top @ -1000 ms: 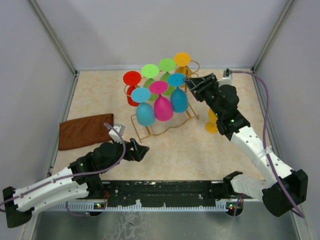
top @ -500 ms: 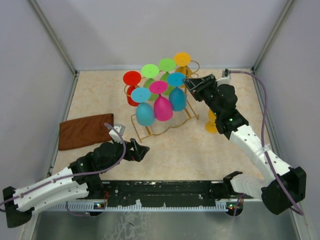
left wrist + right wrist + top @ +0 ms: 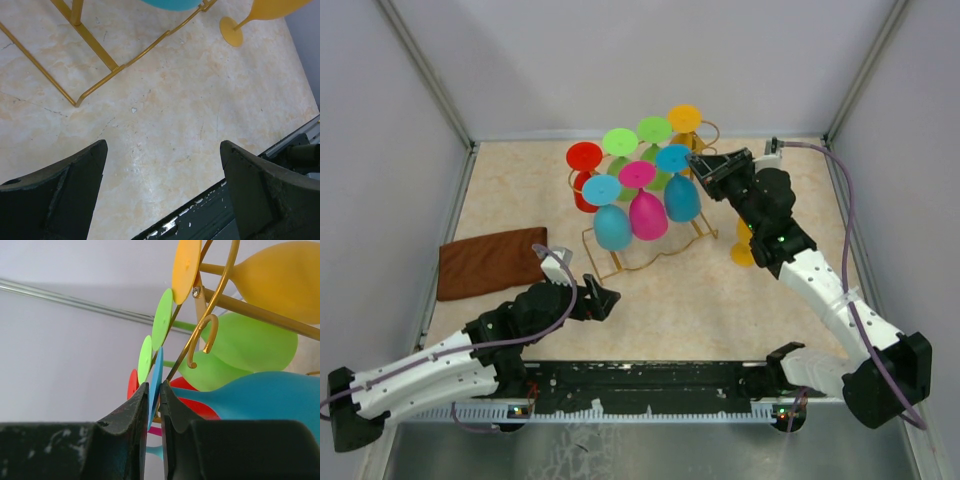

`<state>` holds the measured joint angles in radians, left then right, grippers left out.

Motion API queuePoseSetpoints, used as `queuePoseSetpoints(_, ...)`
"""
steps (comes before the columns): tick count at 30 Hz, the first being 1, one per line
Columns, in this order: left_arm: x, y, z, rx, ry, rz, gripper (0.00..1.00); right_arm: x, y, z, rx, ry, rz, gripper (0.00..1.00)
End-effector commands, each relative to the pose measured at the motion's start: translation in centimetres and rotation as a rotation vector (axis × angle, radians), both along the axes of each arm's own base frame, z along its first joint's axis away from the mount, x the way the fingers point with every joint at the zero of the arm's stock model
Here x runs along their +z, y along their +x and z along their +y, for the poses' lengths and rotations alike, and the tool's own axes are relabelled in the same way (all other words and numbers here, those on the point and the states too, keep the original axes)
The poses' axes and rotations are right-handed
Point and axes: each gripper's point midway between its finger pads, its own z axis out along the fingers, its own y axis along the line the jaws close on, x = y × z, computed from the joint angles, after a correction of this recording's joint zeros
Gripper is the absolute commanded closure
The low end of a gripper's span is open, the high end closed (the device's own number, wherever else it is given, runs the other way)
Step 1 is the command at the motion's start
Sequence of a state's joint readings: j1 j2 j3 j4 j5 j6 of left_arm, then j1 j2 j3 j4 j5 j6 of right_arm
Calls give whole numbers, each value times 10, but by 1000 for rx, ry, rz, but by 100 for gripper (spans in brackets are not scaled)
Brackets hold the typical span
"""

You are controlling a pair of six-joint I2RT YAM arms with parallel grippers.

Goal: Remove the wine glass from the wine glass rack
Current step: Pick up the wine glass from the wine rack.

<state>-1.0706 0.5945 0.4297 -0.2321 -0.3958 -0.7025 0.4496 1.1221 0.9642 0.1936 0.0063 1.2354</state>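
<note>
**Operator:** What was the state of the right gripper?

**Technician:** Nearly closed, it pinched the foot of the blue wine glass, which hung inverted at the right end of the wine glass rack.

**Operator:** And the left gripper?

**Technician:** Spread wide and empty, low over the table beside the rack base.

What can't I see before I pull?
- Right wrist view: rim of the turquoise plastic wine glass on the gold wire rack, cut off by right edge.
- Top view: that hand's contact with the glass, too small.
- Left wrist view: rack's top, cut off by upper edge.
</note>
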Motion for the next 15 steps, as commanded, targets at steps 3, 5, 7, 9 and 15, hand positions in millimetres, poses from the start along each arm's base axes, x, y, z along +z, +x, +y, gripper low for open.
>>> queuePoseSetpoints(3,11,4,2,54,-59,16,1,26,-4,1,0,22,-58,87)
queuePoseSetpoints(5,10,4,3,61,-66,13,1,26,-4,2,9,18,-54,89)
queuePoseSetpoints(7,11,4,4,64,-69,10,1,26,-4,3,11,12,-48,90)
queuePoseSetpoints(9,11,4,5,68,-70,11,1,28,-5,3,12,12,-51,92)
queuePoseSetpoints(15,11,3,5,62,-69,13,1,35,-6,1,9,-8,-57,95)
